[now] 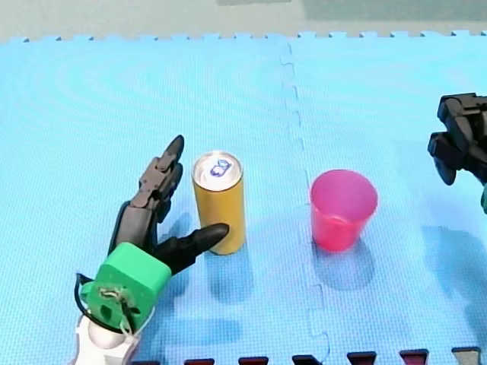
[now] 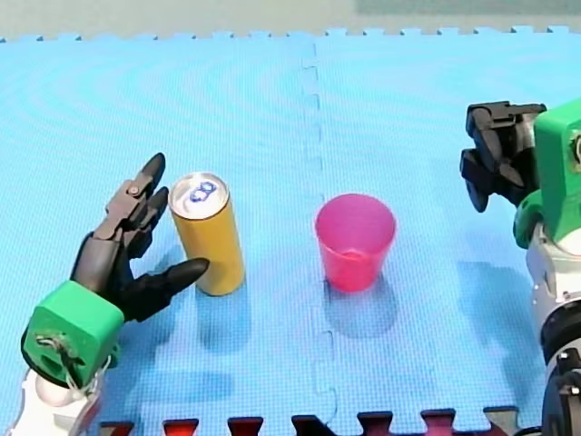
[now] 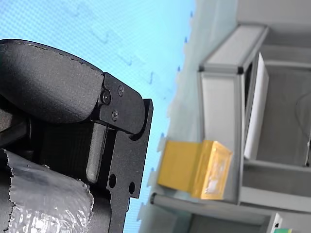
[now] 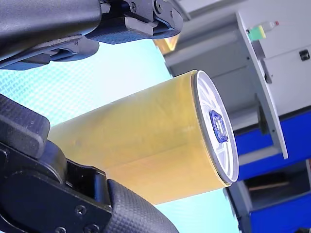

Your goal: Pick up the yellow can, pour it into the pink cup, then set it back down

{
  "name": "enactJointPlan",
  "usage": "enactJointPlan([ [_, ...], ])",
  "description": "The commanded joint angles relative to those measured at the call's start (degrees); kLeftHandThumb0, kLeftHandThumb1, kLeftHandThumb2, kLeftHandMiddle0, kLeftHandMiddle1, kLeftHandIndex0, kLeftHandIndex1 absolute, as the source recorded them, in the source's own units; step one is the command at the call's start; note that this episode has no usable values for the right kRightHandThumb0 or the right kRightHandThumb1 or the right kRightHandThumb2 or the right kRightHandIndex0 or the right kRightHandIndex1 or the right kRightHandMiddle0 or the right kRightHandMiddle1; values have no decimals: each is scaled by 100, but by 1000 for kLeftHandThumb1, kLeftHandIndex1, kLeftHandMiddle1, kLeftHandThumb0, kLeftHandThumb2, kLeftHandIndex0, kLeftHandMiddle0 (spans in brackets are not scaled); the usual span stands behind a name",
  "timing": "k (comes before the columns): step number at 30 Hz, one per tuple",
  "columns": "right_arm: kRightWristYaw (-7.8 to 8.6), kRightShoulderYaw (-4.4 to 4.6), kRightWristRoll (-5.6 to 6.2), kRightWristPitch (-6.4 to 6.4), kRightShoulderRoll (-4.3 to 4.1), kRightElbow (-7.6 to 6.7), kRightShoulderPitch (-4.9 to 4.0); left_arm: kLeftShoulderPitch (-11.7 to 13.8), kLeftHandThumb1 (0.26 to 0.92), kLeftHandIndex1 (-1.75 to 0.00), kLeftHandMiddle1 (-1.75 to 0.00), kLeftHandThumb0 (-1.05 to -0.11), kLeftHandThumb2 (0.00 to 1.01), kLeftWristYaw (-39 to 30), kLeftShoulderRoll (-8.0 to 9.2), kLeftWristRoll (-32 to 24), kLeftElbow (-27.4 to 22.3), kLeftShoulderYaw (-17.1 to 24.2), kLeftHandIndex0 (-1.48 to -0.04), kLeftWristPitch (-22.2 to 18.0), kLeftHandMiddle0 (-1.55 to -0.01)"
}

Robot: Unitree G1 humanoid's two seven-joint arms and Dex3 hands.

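Yellow can (image 1: 219, 209), blue tab (image 1: 218, 169), beside left hand (image 1: 154, 215); right hand (image 2: 497, 156) far right

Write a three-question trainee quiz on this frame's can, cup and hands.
1. True or false: the yellow can lies on its side on the blue foam mat.
2. Whose fingers flank the can? A. left B. right
3. Fill in: the pink cup stands on the can's ___ (robot's side).
Key: 1 false, it stands upright; 2 A, the left robot hand; the right robot hand hangs over the mat's right side; 3 right.
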Motion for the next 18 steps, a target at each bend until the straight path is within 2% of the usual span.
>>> enactJointPlan([
  [1,12,-10,14,-11,-34,-3,0,34,819,-8,-19,-1048,5,-1,14,-22,-51,14,-241,-29,-290],
  [18,12,-16,22,-18,-35,-29,10,125,811,-15,-27,-1047,1,9,-8,33,-271,-32,-272,113,-326],
])
